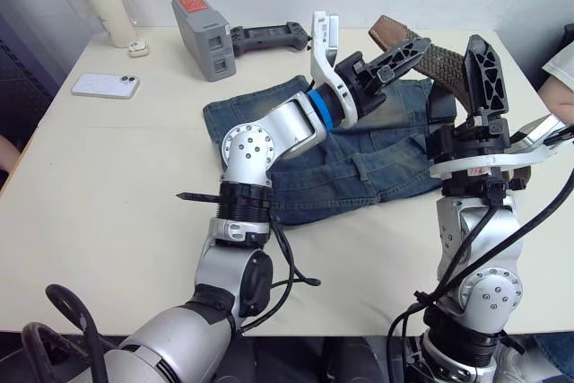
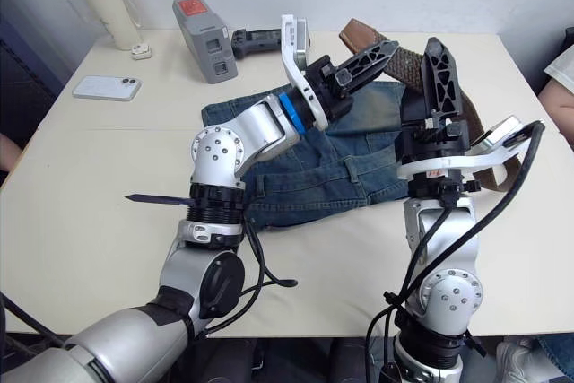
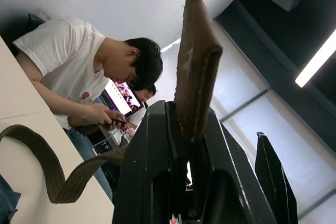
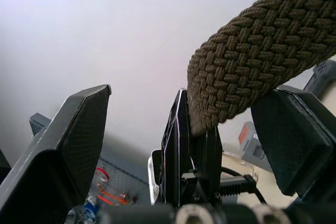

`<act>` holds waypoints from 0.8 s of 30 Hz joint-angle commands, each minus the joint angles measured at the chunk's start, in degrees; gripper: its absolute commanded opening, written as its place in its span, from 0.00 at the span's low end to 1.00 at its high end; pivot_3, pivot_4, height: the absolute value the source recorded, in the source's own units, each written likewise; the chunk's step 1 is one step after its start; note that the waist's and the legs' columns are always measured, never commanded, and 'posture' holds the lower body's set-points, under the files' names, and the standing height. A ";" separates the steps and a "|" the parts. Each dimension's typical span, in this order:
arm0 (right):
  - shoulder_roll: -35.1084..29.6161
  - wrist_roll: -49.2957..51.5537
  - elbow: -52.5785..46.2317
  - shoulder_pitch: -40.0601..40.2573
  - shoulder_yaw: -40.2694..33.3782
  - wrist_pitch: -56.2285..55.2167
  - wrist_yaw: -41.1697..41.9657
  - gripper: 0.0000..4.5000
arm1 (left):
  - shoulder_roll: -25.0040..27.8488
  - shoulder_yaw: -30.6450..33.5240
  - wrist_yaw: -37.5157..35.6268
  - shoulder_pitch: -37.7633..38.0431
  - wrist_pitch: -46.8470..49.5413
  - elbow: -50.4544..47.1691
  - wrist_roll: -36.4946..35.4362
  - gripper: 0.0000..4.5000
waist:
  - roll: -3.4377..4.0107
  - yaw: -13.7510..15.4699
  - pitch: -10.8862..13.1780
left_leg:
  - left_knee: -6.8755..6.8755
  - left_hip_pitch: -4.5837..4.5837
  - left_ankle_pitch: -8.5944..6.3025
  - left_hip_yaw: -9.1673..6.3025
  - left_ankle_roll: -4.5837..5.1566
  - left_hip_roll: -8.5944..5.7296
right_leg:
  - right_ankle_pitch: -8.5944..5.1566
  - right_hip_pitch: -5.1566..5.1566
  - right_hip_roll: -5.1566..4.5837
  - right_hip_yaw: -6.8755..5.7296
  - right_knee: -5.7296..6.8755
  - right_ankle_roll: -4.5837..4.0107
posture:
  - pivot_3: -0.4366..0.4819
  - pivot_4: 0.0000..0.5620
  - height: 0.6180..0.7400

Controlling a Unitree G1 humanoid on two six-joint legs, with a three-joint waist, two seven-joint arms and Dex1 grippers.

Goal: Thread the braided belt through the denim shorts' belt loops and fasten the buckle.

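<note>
one braided belt (image 1: pixel 448 62) pinched by left hand (image 1: pixel 400 56), over spread right hand (image 1: pixel 480 78); one denim shorts (image 1: pixel 359 163)

The left arm covers part of the denim shorts (image 1: pixel 359 168), leaving the waistband in view; the braided belt (image 2: pixel 408 65) vanishes behind the right tool (image 2: pixel 437 69), its far end unseen.

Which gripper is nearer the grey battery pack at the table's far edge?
Left. The left gripper, shut on the braided belt, is raised well right of the grey battery pack; the right gripper stands farther right.
</note>
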 commanded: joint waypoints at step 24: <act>-0.14 -4.83 8.27 -5.46 -1.47 -0.35 4.25 0.99 | -5.88 -2.64 1.54 3.58 -1.11 -2.19 -3.42 0.00 | 0.00 -0.43 0.00 | 0.03 0.06 0.00 0.09 0.00 0.01 | 0.00 -0.04 0.00 0.11 0.10 0.00 | 0.48 0.27 0.38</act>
